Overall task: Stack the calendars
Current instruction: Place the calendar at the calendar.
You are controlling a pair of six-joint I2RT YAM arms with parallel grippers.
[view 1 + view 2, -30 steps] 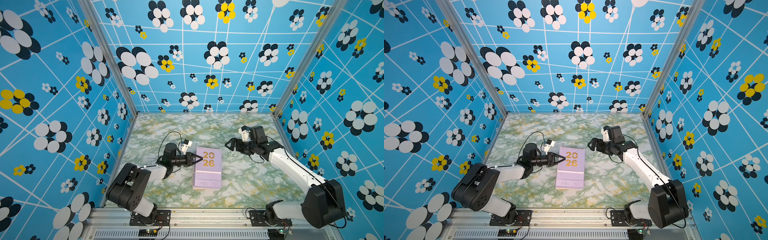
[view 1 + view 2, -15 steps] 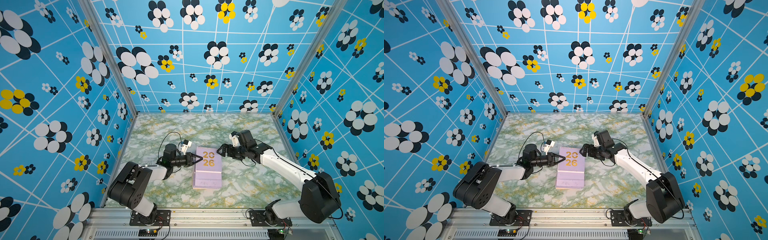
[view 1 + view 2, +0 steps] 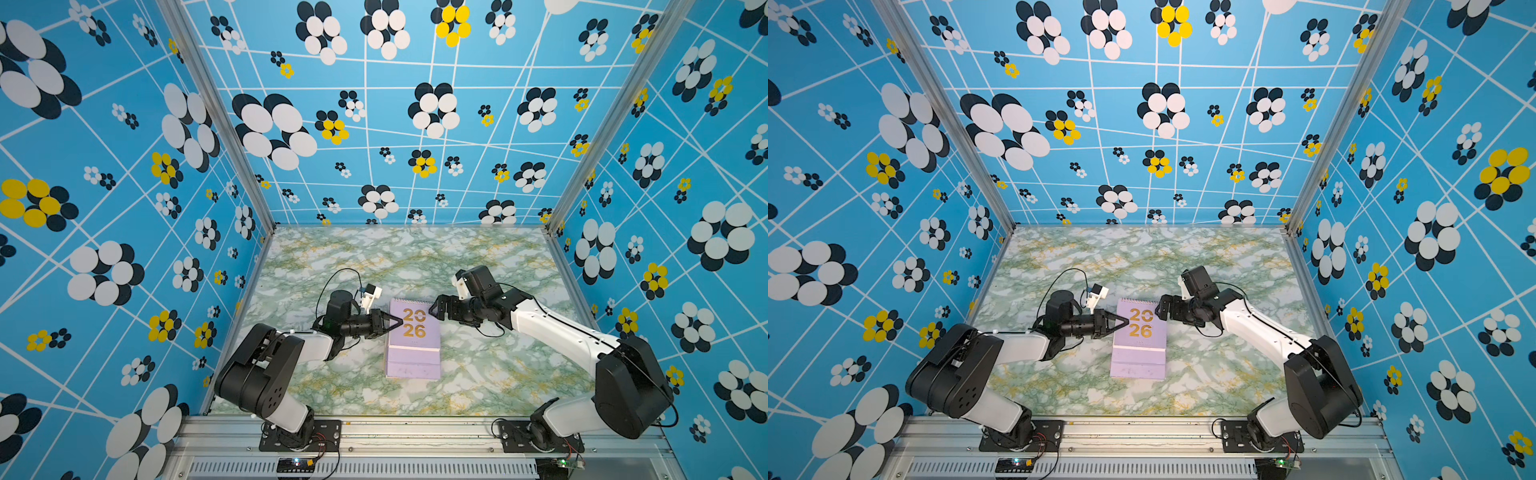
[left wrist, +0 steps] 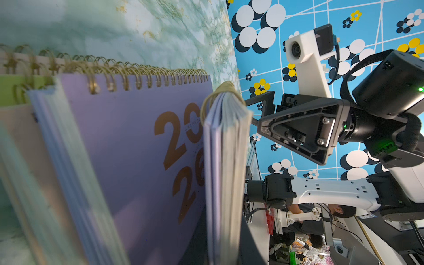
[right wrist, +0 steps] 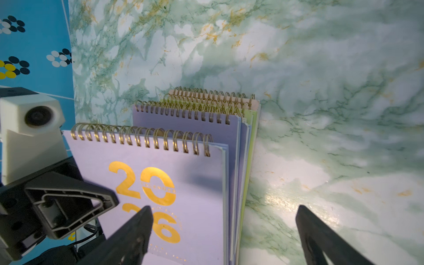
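Left gripper (image 3: 398,322): clamping on the left edge of the top lilac calendar (image 3: 415,332), reaching in level from the left side.
Top lilac calendar: hanging in that pinch just above the stack (image 3: 412,368), gold "2026" facing up, spiral edge pointing toward the far wall (a gap to the cover beneath showing in the left wrist view).
Stack: lying flat near the middle of the marble table (image 3: 490,257), between the two arms.
Second lilac calendar (image 5: 183,121): topping the stack, peeking out beyond the rings of the one above it.
Lower layers: showing as the edge of a yellow-green calendar (image 5: 252,121) and a strip of a peach calendar (image 5: 256,103) under the lilac ones.
Right gripper (image 3: 435,309): gaping wide, gripping nothing, hovering at the far right corner of the top lilac calendar.
Fingers (image 5: 135,227): straddling that calendar's right edge, one over the cover, one over bare table.
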